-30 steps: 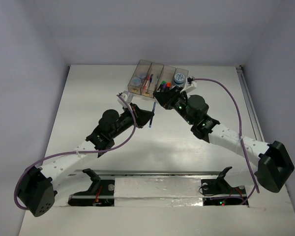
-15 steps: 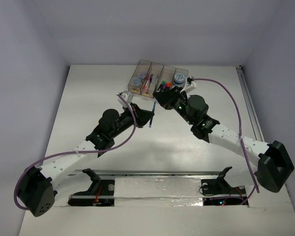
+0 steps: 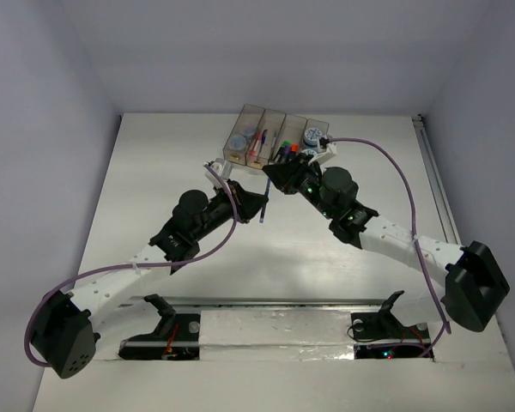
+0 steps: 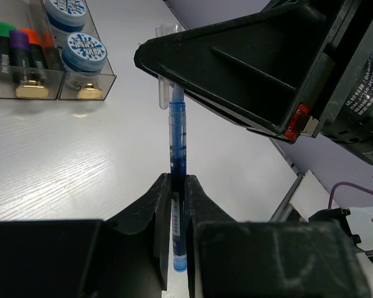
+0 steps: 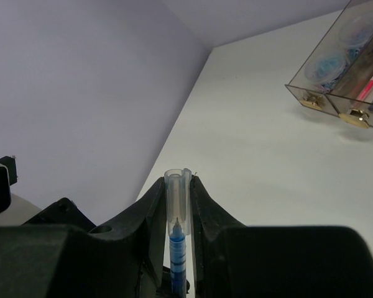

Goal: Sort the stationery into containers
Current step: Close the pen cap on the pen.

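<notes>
A thin blue pen [image 4: 177,136] with a clear cap [image 5: 177,198] is held above the table between both arms. My left gripper [image 4: 177,180] is shut on the pen's barrel; in the top view it [image 3: 257,204] sits just in front of the containers [image 3: 275,137]. My right gripper [image 5: 177,180] is shut on the clear cap at the pen's other end [image 3: 269,178]. The four smoky bins hold round blue tubs, highlighters [image 4: 18,46] and pens [image 3: 257,142].
The bins' tan end pieces [image 4: 28,91] face the arms. The right arm's wrist [image 4: 255,74] fills the space right above the pen. A metal rail [image 3: 438,189] runs along the table's right edge. Purple cables loop off both arms.
The right arm has shifted a little left and toward the left gripper, its jaws still shut on the pen's cap. The left arm and pen have stayed put.
</notes>
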Controlling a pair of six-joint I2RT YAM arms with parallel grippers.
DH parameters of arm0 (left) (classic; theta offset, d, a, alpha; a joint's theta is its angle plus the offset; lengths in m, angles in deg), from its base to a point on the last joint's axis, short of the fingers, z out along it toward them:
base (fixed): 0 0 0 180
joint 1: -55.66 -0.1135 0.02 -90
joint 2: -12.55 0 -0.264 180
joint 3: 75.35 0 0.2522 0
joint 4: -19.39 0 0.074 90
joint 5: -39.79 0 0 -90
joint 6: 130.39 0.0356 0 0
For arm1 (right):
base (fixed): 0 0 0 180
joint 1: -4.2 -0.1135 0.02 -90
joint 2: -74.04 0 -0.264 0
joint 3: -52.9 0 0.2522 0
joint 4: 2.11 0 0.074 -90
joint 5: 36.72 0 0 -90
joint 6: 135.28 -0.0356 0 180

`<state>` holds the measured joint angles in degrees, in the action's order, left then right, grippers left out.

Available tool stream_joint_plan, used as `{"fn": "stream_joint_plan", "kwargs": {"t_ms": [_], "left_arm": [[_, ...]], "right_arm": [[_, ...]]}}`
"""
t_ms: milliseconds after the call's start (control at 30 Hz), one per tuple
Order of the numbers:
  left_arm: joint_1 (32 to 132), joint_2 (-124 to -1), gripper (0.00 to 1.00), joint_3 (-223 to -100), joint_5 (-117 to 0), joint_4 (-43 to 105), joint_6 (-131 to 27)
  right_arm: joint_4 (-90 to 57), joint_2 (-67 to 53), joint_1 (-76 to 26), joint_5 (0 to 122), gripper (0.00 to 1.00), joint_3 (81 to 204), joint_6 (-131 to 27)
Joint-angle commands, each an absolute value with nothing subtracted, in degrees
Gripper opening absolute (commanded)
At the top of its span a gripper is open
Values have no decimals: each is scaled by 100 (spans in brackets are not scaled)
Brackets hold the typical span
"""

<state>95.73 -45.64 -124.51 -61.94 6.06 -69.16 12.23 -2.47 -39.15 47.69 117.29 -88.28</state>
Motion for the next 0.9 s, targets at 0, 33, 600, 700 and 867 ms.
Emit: {"fn": "stream_joint_plan", "kwargs": {"t_ms": [0, 33, 600, 700, 867], "left_arm": [[9591, -4422, 0, -12726, -6208, 301, -6895], [9591, -4422, 0, -12726, -6199, 301, -6904], [9486, -4308, 0, -12726, -6076, 309, -7115], [9486, -4361, 0, -12726, -6111, 353, -7115], [9486, -4414, 0, -12769, -6111, 406, -7115]], "right_arm": [[1665, -269, -4044, 4757, 0, 11904, -8598], [1682, -278, -4097, 4713, 0, 11895, -8571], [1727, -182, -4352, 4387, 0, 11799, -8184], [1569, -111, -4352, 4396, 0, 11851, -8140], [1384, -23, -4352, 4405, 0, 11913, -8026]]}}
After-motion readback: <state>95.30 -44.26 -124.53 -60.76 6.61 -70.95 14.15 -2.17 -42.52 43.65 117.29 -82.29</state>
